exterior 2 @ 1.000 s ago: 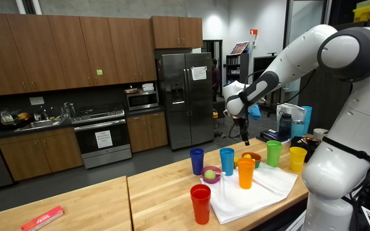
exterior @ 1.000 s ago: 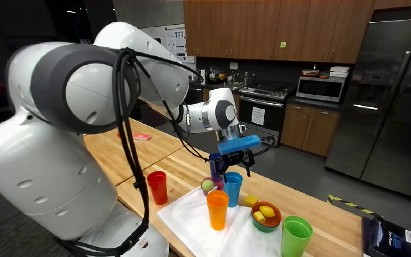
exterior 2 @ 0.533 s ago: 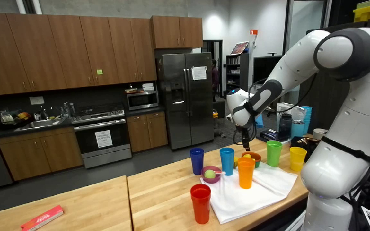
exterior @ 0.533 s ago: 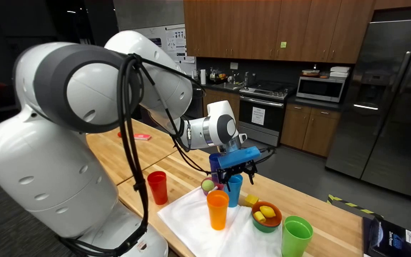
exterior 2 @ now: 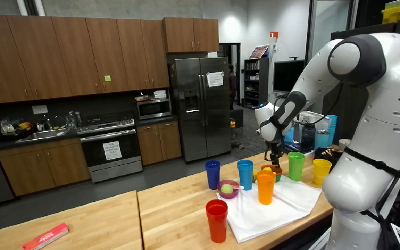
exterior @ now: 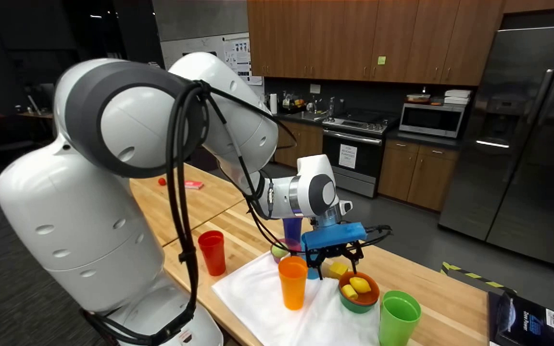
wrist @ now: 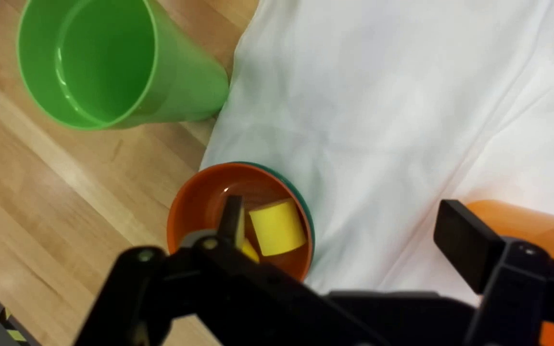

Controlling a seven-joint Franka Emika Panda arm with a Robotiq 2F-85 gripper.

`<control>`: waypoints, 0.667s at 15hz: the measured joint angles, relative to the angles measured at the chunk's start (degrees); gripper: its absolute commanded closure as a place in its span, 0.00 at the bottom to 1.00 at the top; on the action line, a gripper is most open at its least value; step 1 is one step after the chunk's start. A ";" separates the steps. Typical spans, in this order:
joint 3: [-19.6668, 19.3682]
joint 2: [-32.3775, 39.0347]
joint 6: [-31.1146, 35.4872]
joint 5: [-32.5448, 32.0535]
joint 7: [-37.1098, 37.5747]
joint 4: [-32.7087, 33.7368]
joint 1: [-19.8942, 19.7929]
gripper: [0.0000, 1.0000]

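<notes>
Cloth [exterior: 248, 292] spread on table [exterior: 238, 240], likely guarding its top. Orange cup [exterior: 293, 283] upright on cloth. Gripper [exterior: 337, 275] close by orange bowl [exterior: 366, 298], fingers apart, nothing between. Bowl nested in green bowl [exterior: 356, 308] at cloth's edge, probably saving room; rim likely stops lemon [exterior: 360, 285] and block [exterior: 349, 292] rolling off. Green cup [exterior: 399, 319] upright alongside.

Wooden table [exterior 2: 179, 215], white cloth [exterior 2: 269, 213], upright red cup [exterior 2: 216, 220]

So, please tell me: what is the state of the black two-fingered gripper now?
Black two-fingered gripper: open, holding nothing, near the round orange bowl.
</notes>
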 measured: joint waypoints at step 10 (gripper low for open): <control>-3.97 -4.80 -6.39 28.92 -11.40 -0.24 0.11 0.00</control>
